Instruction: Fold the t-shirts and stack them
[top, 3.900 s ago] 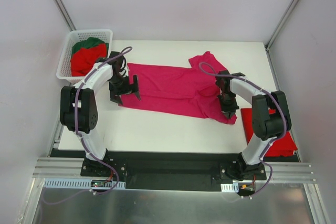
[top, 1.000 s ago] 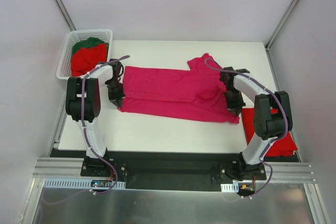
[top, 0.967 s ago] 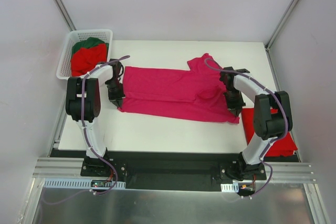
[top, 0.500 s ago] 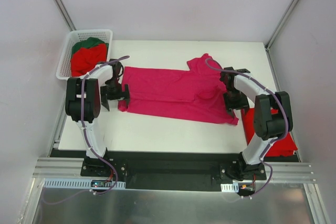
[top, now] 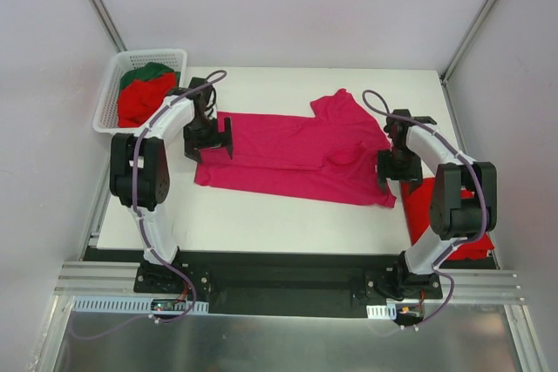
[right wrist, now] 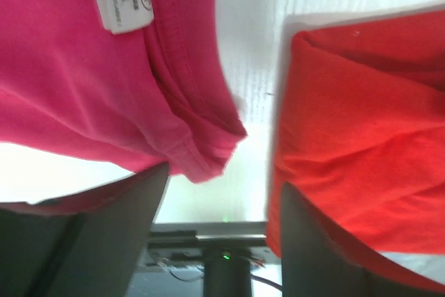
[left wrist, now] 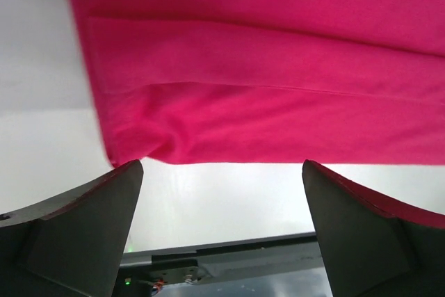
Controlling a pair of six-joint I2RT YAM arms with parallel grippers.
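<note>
From above, our left gripper (top: pixel 207 138) and right gripper (top: pixel 390 169) have both let go of the magenta shirt (top: pixel 288 150), whose ends they pinned a second ago. It lies spread across mid-table.

Left wrist: the fingers (left wrist: pixel 90 227) are spread and empty, with the shirt's layered left edge just beyond.

Right wrist: the jaws are likewise parted and empty, and the shirt's corner lies just beside the folded red shirt (right wrist: pixel 348 116).

We judge the lengthwise fold laid.

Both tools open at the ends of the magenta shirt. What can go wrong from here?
1. The right tool hovers where the magenta shirt ends close beside the folded red shirt; closing there might snag red cloth too.
2. At the left tool the hem is doubled; a shallow pinch may lift only the top layer.
3. The far sleeve sticks out unfolded, so the fold may end uneven.
</note>
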